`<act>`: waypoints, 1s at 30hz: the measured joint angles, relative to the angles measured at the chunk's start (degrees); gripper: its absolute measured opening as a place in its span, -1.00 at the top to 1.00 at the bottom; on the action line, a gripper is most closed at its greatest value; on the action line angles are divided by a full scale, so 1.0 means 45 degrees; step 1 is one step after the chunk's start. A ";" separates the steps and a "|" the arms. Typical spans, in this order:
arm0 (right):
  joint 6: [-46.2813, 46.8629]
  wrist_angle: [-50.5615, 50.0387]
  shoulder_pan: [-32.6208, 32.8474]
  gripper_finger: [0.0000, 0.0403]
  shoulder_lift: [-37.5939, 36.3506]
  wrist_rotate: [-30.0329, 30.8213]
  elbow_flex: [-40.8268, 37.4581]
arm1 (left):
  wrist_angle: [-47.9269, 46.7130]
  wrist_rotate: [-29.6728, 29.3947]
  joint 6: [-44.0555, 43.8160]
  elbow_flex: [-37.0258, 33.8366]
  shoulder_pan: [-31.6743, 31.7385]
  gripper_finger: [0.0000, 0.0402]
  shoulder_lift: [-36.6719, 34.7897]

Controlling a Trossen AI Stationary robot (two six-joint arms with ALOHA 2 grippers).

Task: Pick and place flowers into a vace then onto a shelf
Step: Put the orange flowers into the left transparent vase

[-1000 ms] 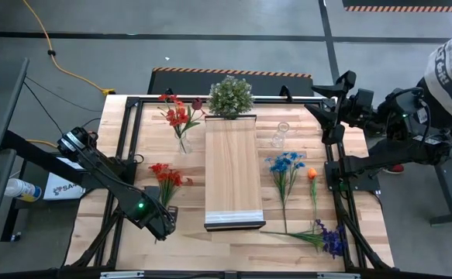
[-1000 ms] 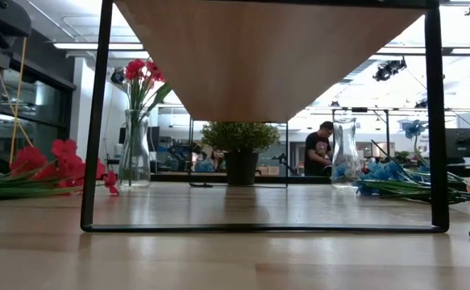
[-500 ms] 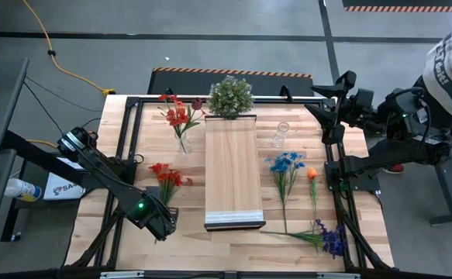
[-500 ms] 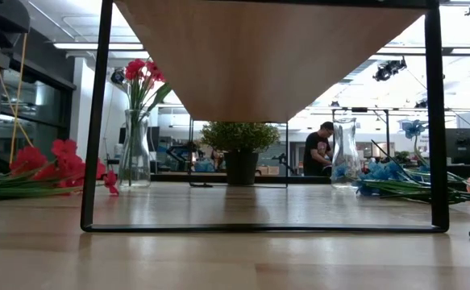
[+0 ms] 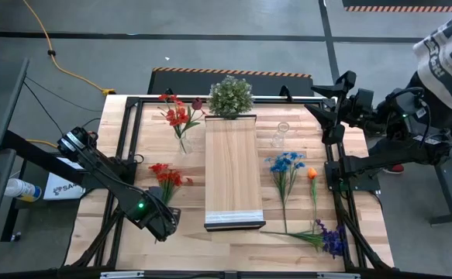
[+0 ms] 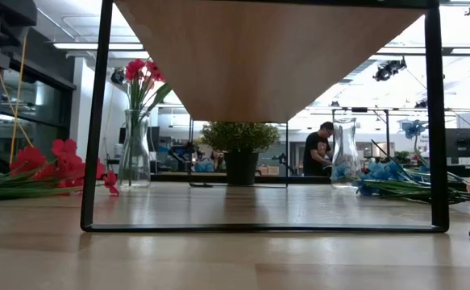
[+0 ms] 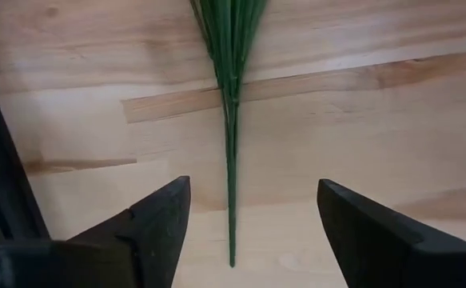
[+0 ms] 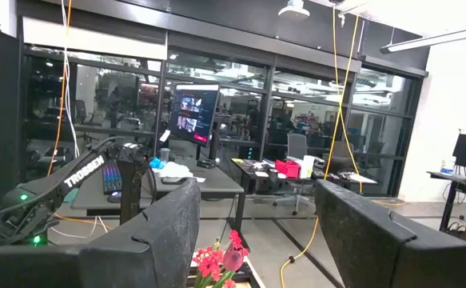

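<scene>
Left gripper (image 7: 240, 220): spread wide over the thin green stem end of the loose red flowers (image 5: 165, 176) lying on the slatted wooden tabletop (image 5: 187, 240), left of the long light-wood shelf (image 5: 231, 167). Right gripper (image 8: 256, 232): spread wide, raised beside the table.

1. The left gripper (image 7: 252, 232) hung spread wide above the wooden tabletop (image 7: 392, 104).
2. A green flower stem (image 7: 231, 160) lay between its fingers (image 7: 157, 228), touching neither.
</scene>
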 joint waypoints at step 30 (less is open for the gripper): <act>0.0230 0.0005 0.0000 -0.17 0.0011 -0.0005 0.0000 | 0.0652 -0.0315 -0.0398 -0.0005 0.0010 -0.43 0.1735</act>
